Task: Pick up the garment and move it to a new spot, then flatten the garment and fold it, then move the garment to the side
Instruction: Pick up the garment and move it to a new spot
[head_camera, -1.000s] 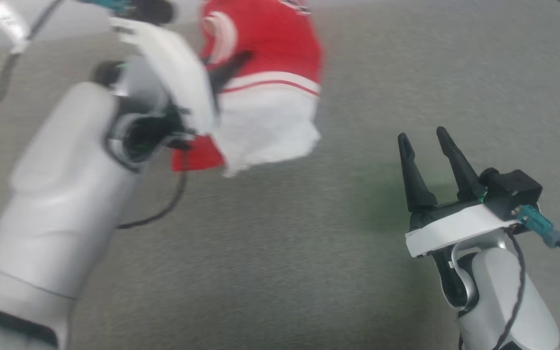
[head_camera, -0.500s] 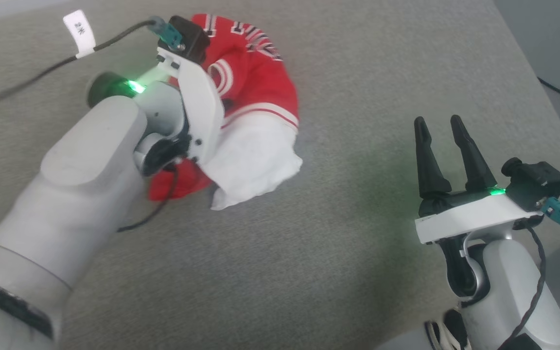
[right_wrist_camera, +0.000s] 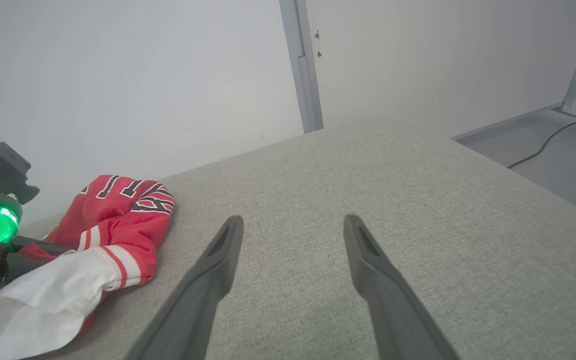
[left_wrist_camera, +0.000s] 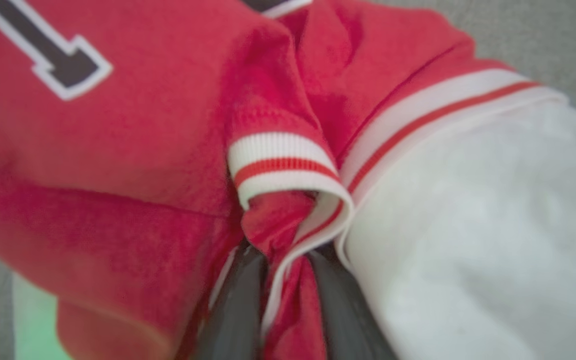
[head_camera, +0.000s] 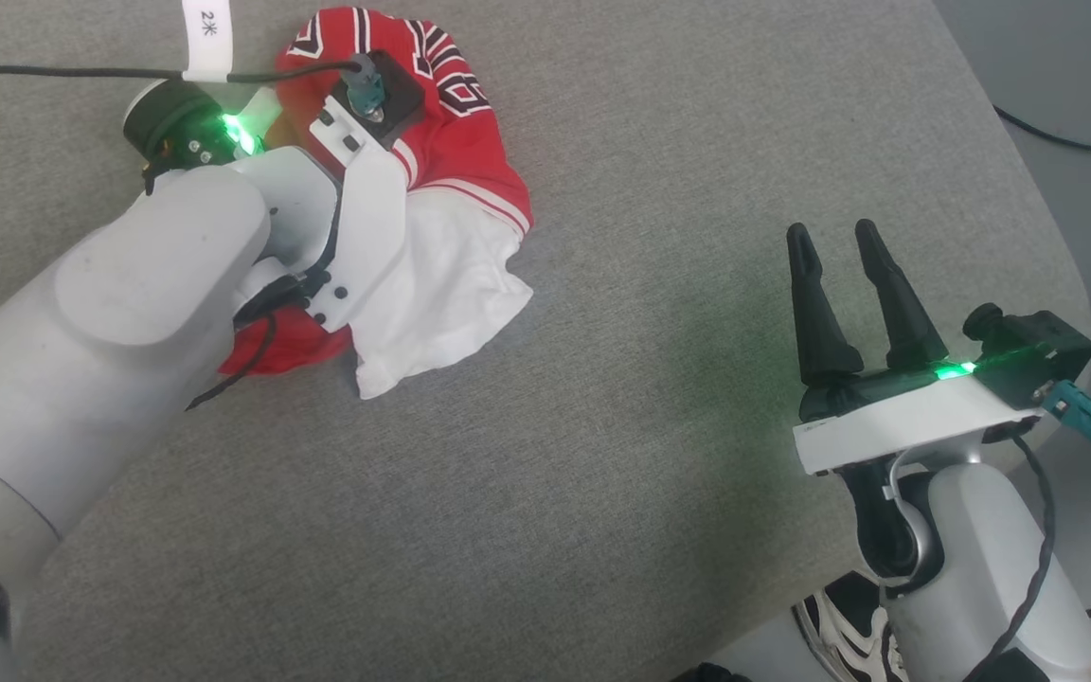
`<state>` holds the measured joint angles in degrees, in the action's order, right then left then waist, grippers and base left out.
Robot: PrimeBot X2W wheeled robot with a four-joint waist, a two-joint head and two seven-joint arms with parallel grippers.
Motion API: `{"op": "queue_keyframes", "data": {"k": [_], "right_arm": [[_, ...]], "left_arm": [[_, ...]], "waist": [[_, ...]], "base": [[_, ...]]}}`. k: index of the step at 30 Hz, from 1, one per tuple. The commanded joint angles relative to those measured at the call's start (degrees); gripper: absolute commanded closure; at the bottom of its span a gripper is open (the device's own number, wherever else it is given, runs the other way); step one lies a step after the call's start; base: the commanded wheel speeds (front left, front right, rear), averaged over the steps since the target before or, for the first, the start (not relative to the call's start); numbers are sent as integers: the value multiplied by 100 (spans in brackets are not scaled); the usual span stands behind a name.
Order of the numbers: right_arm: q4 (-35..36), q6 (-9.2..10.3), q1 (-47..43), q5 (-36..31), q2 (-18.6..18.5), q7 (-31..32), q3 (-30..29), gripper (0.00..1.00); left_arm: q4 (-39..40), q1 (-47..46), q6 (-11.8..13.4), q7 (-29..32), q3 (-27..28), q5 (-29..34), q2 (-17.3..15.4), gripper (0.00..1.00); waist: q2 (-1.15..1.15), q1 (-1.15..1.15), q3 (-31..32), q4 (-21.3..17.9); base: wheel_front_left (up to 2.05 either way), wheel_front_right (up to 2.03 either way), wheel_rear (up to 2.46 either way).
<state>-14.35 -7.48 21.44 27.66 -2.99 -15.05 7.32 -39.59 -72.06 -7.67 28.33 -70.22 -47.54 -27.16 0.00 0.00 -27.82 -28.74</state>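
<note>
1. item under inspection: the garment [head_camera: 456, 152], a red shirt with a white sleeve [left_wrist_camera: 468, 225] and dark white-edged lettering. it lies bunched in a heap on the grey fabric bench [head_camera: 602, 474], not spread out.
2. left end effector [left_wrist_camera: 288, 260]: buried in the garment and clamped on a gathered fold of red cloth, just below the striped collar trim [left_wrist_camera: 283, 165]. cloth is pinched between both fingers.
3. right end effector [head_camera: 831, 230]: well apart from the garment, to its right, over bare bench. its fingers stand apart and hold nothing.
4. step in hand, as judged: the first one, picking the garment up and moving it to a new spot. the grip is made. most of the garment seems to rest on the bench, but whether any of it hangs clear i cannot tell.
5. flattening, folding and the move aside are not yet begun.
6. next move calls for: opening the left fingers to let the garment go here, where it has been set down, then drawing clear.
7. risk noted: a single-point hold on a heap may drag the cloth or twist it more. flattening will likely need the right end effector on a second edge.
</note>
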Motion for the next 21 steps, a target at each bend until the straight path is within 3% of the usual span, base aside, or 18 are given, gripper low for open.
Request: {"op": "queue_keyframes", "data": {"k": [1, 2, 3, 4, 13, 21], "right_arm": [[15, -3, 66, -68, 9, -17, -28, 0], [25, -3, 79, -100, 10, -17, -37, 0], [25, -3, 79, -100, 10, -17, -37, 0], [25, -3, 82, -138, 11, -17, -65, 0], [-91, -3, -49, -790, 5, -17, -236, 0], [-270, -3, -194, -1551, 5, -16, -274, 0]], "left_arm": [[-322, 565, 43, 94, -394, -34, -280, 55], [-281, 504, 42, -27, -390, -52, -261, 16], [-281, 504, 42, -27, -390, -52, -261, 16], [-244, 440, 37, -171, -383, -77, -219, 0], [6, 209, 23, -1851, 133, -1286, 392, 0], [-33, 1149, 23, -3209, 296, -1938, 213, 0]], "waist": [[0, 0, 56, 72], [0, 0, 90, 119], [0, 0, 90, 119], [0, 0, 141, 181], [0, 0, 808, 1054], [0, 0, 1319, 1870]], "base": [[0, 0, 0], [0, 0, 0], [0, 0, 0], [0, 0, 0], [0, 0, 0], [0, 0, 0]]}}
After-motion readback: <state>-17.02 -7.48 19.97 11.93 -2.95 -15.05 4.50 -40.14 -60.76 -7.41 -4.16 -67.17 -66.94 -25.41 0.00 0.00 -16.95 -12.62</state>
